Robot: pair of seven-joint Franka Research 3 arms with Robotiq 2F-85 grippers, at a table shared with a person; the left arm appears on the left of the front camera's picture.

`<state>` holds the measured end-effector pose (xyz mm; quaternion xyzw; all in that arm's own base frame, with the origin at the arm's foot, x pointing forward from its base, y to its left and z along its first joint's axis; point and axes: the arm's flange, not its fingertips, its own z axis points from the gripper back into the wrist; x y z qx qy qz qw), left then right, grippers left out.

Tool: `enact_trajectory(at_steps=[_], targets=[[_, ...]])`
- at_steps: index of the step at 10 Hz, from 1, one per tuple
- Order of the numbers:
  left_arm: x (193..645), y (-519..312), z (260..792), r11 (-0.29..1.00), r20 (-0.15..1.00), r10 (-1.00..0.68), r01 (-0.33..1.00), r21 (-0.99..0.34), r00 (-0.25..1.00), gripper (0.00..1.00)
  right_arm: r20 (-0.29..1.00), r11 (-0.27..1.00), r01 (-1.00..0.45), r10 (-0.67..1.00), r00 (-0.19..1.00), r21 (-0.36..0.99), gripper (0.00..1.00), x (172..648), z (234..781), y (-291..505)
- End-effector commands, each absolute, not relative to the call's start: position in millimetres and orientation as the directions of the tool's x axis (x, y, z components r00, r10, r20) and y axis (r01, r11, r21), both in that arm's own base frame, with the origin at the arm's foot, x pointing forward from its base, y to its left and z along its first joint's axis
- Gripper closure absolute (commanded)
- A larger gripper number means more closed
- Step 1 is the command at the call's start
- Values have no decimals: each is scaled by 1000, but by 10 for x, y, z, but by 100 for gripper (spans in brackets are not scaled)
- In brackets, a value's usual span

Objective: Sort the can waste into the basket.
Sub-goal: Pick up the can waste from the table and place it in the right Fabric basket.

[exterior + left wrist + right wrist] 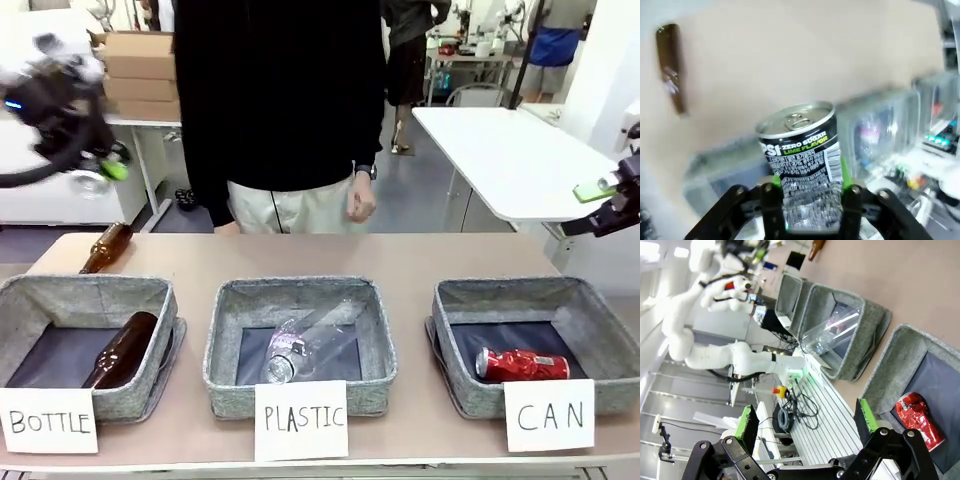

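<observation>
bright, even light; motion-blurred edges

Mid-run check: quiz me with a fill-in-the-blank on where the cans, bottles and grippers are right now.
The red can lies in the basket whose card reads ____. The left gripper is shut on the dark can; the right gripper stands ____. A brown bottle lies on the ____ just beyond the BOTTLE basket.
Missing words: CAN; open; table.
</observation>
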<state>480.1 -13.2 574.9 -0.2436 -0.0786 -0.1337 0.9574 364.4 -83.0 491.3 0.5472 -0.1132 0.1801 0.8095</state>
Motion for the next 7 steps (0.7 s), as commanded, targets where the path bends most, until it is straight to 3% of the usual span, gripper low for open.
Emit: enact_trajectory(at_steps=[1,4,5,7], targets=[[3519,47,6000,801,177,-180,249,-545,968,100,372,344,-410,171,912,845,0,3641,4945,-823],[3042,-82,5803,770,273,-180,308,-559,945,100,372,344,-410,171,912,845,0,3641,4945,-823],[3143,35,6053,770,203,-200,282,-572,958,100,372,344,-410,171,912,845,0,3641,4945,-823],[3143,35,6053,770,203,-200,282,-572,958,100,372,344,-410,171,912,845,0,3641,4945,-823]])
